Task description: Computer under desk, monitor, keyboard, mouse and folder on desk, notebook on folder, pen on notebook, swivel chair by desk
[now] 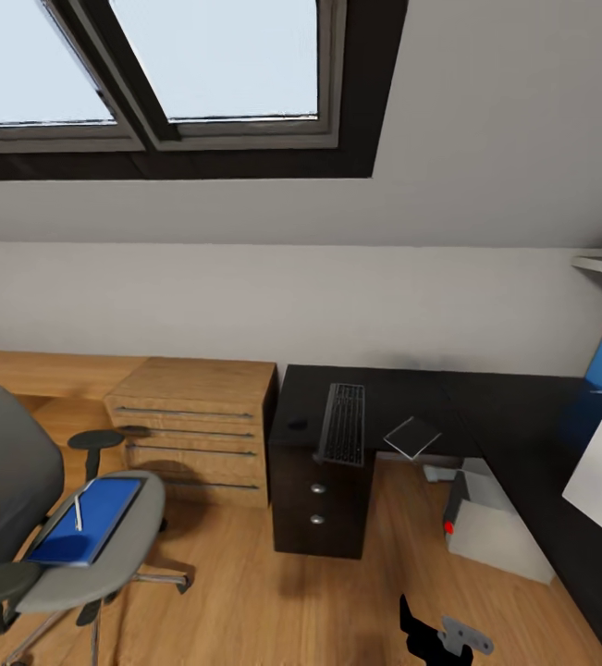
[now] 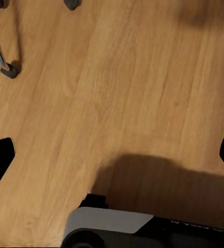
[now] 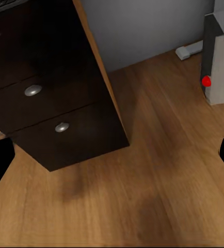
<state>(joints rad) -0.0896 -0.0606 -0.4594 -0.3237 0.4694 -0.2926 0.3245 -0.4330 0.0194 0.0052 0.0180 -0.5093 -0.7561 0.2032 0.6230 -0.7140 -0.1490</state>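
**Closing in on the folder run**

While both arms hang low over the wood floor, the bright blue folder lies on the swivel chair seat with a pale pen on top. The left gripper and right gripper both show fingertips spread wide, nothing held. The keyboard already sits on the desk; the computer waits beneath. My call: roll left, square up, and take the folder flat so the pen stays put.
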